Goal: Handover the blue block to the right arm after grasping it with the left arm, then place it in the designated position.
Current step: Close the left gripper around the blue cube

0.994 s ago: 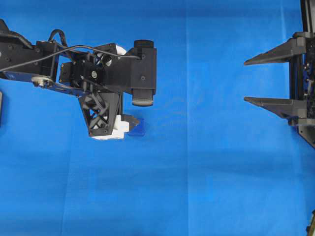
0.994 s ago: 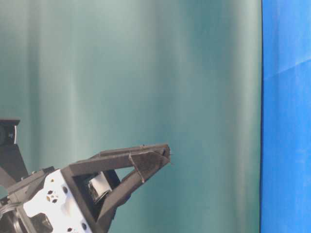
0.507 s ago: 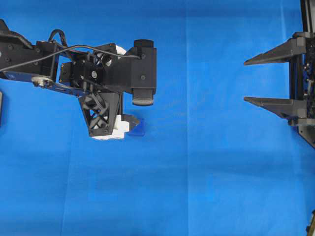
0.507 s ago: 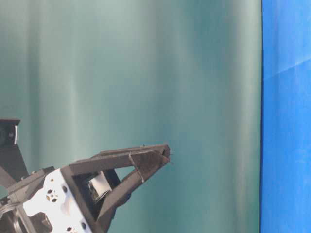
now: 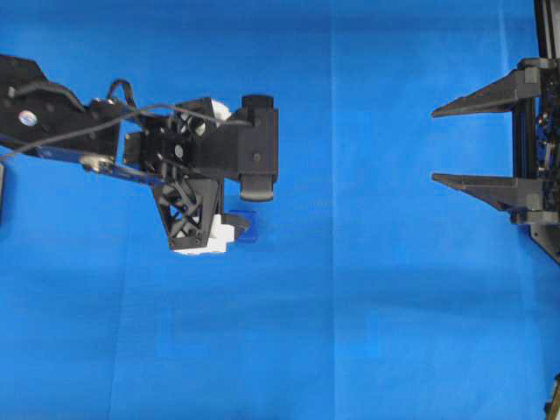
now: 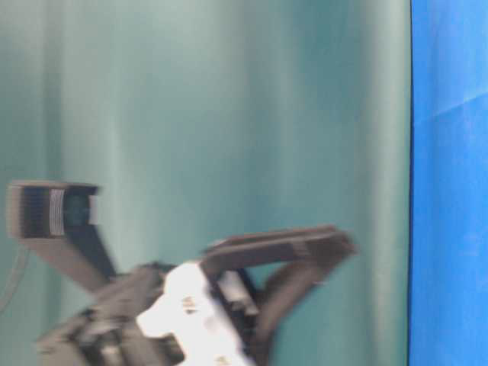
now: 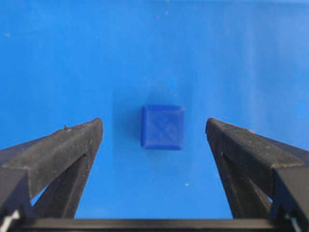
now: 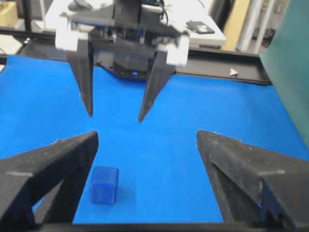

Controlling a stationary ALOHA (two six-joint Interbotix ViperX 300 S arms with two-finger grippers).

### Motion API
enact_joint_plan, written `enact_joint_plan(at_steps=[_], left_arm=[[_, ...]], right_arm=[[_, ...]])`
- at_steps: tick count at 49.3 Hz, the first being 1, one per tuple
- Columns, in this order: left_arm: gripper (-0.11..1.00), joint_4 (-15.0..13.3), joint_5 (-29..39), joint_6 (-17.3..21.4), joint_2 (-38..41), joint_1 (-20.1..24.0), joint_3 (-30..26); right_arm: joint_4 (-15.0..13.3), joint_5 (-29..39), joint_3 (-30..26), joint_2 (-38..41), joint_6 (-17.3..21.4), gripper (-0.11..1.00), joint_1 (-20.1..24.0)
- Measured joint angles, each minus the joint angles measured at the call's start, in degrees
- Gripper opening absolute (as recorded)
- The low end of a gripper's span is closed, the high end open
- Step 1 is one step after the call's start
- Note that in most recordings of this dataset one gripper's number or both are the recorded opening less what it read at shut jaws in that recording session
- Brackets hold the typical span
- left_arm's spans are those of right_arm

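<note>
Both grippers wide. Left gripper (image 7: 154,128) hangs over the blue block (image 7: 163,126), block centred between its fingers, untouched, flat on the blue sheet (image 7: 154,43); right gripper (image 5: 435,144) well apart.

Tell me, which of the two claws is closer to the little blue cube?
Left. The left gripper hangs open right over the blue block, one finger either side, not touching. The right gripper waits open, far off across the sheet.

Blue sheet (image 5: 394,332) covering the table, one faint crease down the middle; teal-green curtain (image 6: 229,114) as backdrop; black table edge (image 8: 227,72); white desk (image 8: 212,34) beyond, evenly lit
</note>
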Motion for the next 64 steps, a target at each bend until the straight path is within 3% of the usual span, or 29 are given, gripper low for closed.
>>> enact_joint_plan(at_steps=[18, 40, 54, 59, 64], left_arm=[[0.92, -0.09, -13.62, -0.09, 6.94, -0.09, 7.38], [0.92, -0.09, -17.75, 0.26, 15.29, -0.09, 7.65], [0.91, 0.00, -18.90, 0.09, 16.61, -0.09, 7.65], [0.87, 0.00, -18.90, 0.09, 16.61, -0.09, 7.65], [0.70, 0.09, -18.81, 0.18, 16.61, -0.18, 7.65]], right_arm=[[0.00, 0.00, 0.00, 1.23, 0.09, 0.96, 0.00], [0.00, 0.00, 0.09, 1.76, 0.09, 0.96, -0.44], [0.09, 0.00, 0.00, 2.02, 0.09, 0.96, -0.88], [0.00, 0.00, 0.00, 2.11, 0.09, 0.96, -1.05], [0.09, 0.00, 0.00, 2.11, 0.09, 0.96, -1.23]])
